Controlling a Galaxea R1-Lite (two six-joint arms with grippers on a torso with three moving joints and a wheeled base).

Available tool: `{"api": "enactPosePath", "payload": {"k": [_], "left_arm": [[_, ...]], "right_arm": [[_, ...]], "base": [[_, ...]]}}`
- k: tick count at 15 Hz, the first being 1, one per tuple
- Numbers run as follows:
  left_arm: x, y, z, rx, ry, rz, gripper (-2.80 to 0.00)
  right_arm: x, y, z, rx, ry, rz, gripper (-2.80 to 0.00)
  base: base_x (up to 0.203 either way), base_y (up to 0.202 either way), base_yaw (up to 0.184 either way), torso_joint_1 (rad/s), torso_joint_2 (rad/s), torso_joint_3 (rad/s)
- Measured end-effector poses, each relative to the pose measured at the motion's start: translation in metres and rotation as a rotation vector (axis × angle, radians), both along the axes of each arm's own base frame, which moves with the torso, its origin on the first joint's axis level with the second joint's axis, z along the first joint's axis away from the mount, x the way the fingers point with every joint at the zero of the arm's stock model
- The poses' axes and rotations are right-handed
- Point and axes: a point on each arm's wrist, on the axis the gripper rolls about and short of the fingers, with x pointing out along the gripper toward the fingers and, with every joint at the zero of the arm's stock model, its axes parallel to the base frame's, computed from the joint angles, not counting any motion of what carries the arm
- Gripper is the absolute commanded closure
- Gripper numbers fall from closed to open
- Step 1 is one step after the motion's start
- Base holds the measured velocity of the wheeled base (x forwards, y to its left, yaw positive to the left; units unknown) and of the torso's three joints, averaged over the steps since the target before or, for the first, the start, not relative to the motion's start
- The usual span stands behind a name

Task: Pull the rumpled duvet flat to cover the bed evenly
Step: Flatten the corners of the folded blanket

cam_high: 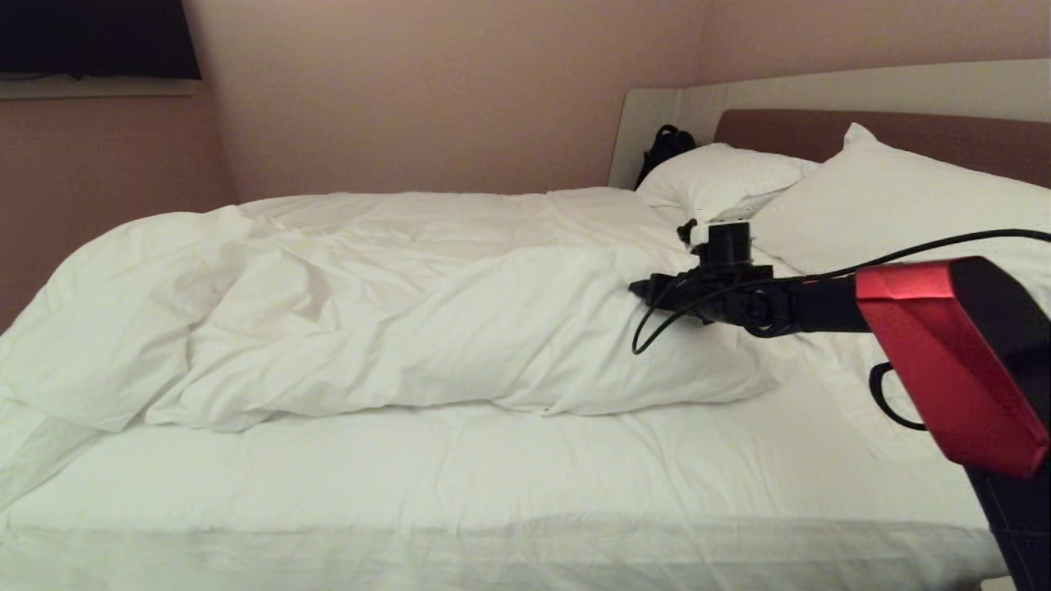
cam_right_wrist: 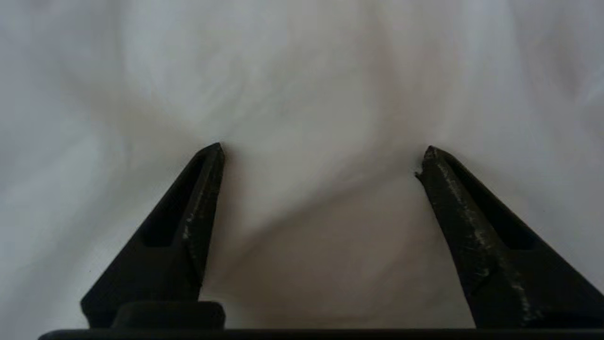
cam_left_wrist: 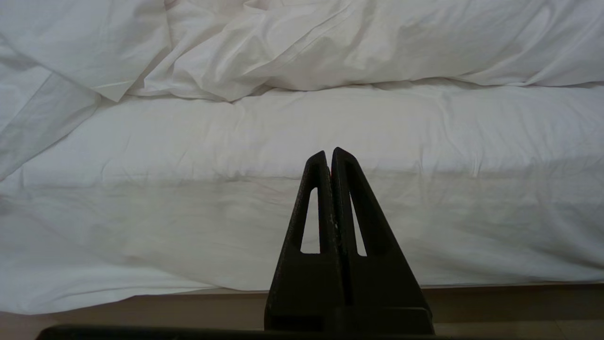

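The white duvet (cam_high: pixel 410 312) lies rumpled and bunched on the far half of the bed (cam_high: pixel 525 492), leaving the near strip of sheet bare. My right arm reaches in from the right, and its gripper (cam_high: pixel 649 291) hovers at the duvet's pillow-end edge. In the right wrist view this gripper (cam_right_wrist: pixel 324 148) is open, its fingers spread wide with puffy duvet fabric (cam_right_wrist: pixel 302 71) close in front and nothing clamped. My left gripper (cam_left_wrist: pixel 329 152) is shut and empty, parked low beside the bed and facing the mattress side (cam_left_wrist: pixel 188 212); the duvet's near fold (cam_left_wrist: pixel 330 42) shows above it.
Two white pillows (cam_high: pixel 887 197) (cam_high: pixel 722 176) lean against the brown headboard (cam_high: pixel 788 131). A black bag (cam_high: pixel 665 148) sits in the far corner by the wall. A tan strip (cam_left_wrist: pixel 141 307) runs under the hanging sheet.
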Motion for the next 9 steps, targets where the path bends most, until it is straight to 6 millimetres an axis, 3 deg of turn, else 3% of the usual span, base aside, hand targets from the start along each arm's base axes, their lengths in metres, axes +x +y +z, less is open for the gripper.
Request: {"api": "enactPosePath", "payload": {"k": [6,7,9], "left_arm": [[0.000,0.000,0.000,0.000,0.001,0.000,0.00],[0.000,0.000,0.000,0.000,0.000,0.000,0.00],[0.000,0.000,0.000,0.000,0.000,0.000,0.00]], "right_arm": [[0.016,-0.003,-0.057,-0.019,0.084,0.018,-2.80],[0.016,-0.003,-0.061,-0.021,0.091,0.019,0.00],[0.017,-0.003,-0.066,-0.023,0.101,0.018,0.00]], "base": [[0.000,0.000,0.000,0.000,0.00,0.000],[0.000,0.000,0.000,0.000,0.00,0.000],[0.000,0.000,0.000,0.000,0.00,0.000]]}}
